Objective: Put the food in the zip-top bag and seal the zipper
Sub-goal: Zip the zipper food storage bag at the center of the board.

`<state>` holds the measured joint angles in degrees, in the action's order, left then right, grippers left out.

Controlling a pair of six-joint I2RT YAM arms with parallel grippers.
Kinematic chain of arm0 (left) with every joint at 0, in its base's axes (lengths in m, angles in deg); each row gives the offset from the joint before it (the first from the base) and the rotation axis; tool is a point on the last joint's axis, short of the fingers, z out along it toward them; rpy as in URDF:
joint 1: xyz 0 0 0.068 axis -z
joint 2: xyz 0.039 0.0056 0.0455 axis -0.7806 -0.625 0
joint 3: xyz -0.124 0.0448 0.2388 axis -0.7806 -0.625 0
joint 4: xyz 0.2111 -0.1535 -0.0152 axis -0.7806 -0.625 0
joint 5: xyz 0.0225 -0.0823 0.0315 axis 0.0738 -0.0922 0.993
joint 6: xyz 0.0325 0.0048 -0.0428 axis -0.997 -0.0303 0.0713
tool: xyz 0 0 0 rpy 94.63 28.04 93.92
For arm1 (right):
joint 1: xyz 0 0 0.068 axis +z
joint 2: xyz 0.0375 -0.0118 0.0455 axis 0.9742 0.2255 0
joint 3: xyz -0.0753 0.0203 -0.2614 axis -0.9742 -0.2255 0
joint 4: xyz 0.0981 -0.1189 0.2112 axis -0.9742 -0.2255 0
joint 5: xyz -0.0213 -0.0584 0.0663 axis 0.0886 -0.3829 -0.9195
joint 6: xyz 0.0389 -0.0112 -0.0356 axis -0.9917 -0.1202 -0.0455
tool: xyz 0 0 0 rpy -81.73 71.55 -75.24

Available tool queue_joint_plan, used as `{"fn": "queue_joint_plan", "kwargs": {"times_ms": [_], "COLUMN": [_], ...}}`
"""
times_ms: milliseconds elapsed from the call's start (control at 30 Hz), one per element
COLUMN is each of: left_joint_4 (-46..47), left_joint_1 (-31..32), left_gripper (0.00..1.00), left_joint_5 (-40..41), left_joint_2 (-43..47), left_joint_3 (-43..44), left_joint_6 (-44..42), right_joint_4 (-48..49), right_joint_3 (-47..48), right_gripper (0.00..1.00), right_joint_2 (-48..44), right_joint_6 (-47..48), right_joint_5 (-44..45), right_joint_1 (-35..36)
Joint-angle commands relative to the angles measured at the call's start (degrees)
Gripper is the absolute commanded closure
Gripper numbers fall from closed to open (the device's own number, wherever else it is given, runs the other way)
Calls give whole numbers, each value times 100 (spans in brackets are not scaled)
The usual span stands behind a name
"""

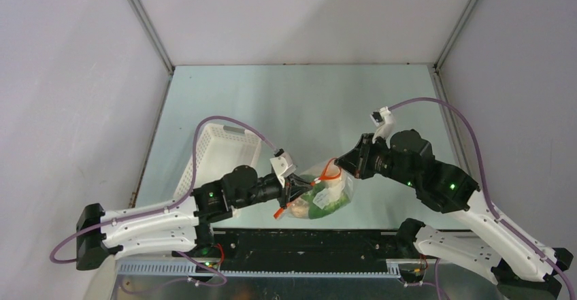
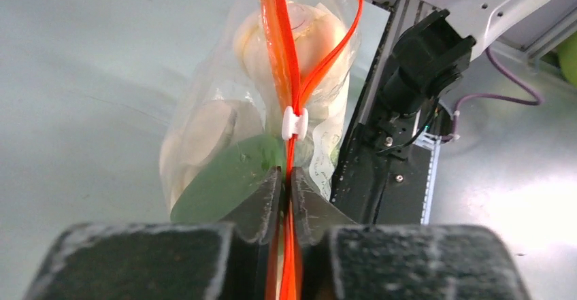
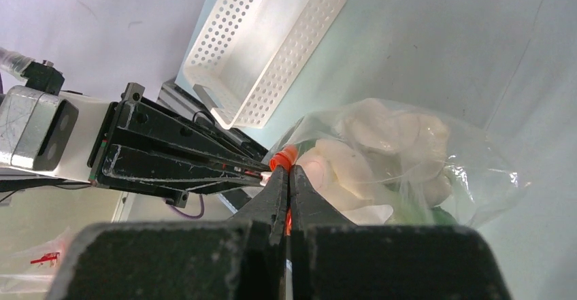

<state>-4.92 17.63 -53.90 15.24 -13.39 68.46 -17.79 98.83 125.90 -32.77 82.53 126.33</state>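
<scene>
The clear zip-top bag (image 1: pixel 326 198) lies near the table's front edge with the food (image 1: pixel 320 201) inside: white mushrooms (image 2: pixel 204 130), a lumpy white piece (image 3: pixel 381 133) and a green leaf (image 2: pixel 224 184). Its red-orange zipper (image 2: pixel 282 55) is closed up to the small white slider (image 2: pixel 294 123) and gapes open beyond it. My left gripper (image 2: pixel 286 174) is shut on the zipper strip just behind the slider. My right gripper (image 3: pixel 287 172) is shut on the strip's other end (image 3: pixel 282 157), facing the left gripper's fingers (image 3: pixel 204 164) from the right.
A white perforated basket (image 1: pixel 218 158) stands left of the bag, beside the left arm. The black rail (image 1: pixel 306 242) of the arm bases runs just in front of the bag. Grey walls enclose the table on three sides.
</scene>
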Motion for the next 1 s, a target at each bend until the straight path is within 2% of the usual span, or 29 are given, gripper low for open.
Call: {"fn": "queue_joint_plan", "kwargs": {"times_ms": [0, 67, 200, 267, 367, 467, 500, 533, 600, 667, 700, 800, 900, 967], "left_joint_4": [205, 178, 143, 146, 101, 195, 221, 252, 251, 158, 78, -190, -468, -508], "left_joint_1": [5, 12, 5, 5, 13, 13, 13, 18, 18, 14, 14, 14, 18, 27], "left_gripper": [96, 99, 100, 100, 100, 100, 100, 100, 100, 100, 100, 100, 100, 100], "left_joint_5": [42, -71, -92, 27, 289, 300, 290, 295, 293, 263, 183, 49, -25, -51], "left_joint_2": [-112, -177, -227, -189, -26, 178, 277, 326, 449, 533, 564, 534, 418, 427], "left_joint_3": [76, 86, 113, 105, 101, 36, 23, 3, -9, 68, 146, 315, 456, 466], "left_joint_6": [-199, -213, -32, 229, 483, 461, 449, 404, 297, 179, 79, -103, -306, -337], "right_joint_4": [339, 384, 358, 391, 594, 695, 699, 646, 451, 47, -388, -1283, -1816, -2177], "right_joint_3": [305, 280, 266, 270, 285, 298, 324, 348, 434, 739, 1024, 1582, 2115, 2346], "right_gripper": [100, 100, 99, 72, 60, 45, 43, 41, 39, 40, 41, 45, 46, 52], "right_joint_2": [-125, -141, -164, -224, -456, -620, -626, -605, -435, 169, 355, 1203, 1663, 1943], "right_joint_6": [-164, -170, -54, 404, 1584, 3425, 3798, 4590, 5462, 6141, 6682, 7266, 7819, 8032], "right_joint_5": [-10, -23, 32, 12, -186, -1205, -1489, -2110, -2606, -2776, -2833, -3079, -3196, -3262], "right_joint_1": [-44, -51, -88, -141, -128, 15, 57, 151, 326, 543, 603, 694, 699, 698]}}
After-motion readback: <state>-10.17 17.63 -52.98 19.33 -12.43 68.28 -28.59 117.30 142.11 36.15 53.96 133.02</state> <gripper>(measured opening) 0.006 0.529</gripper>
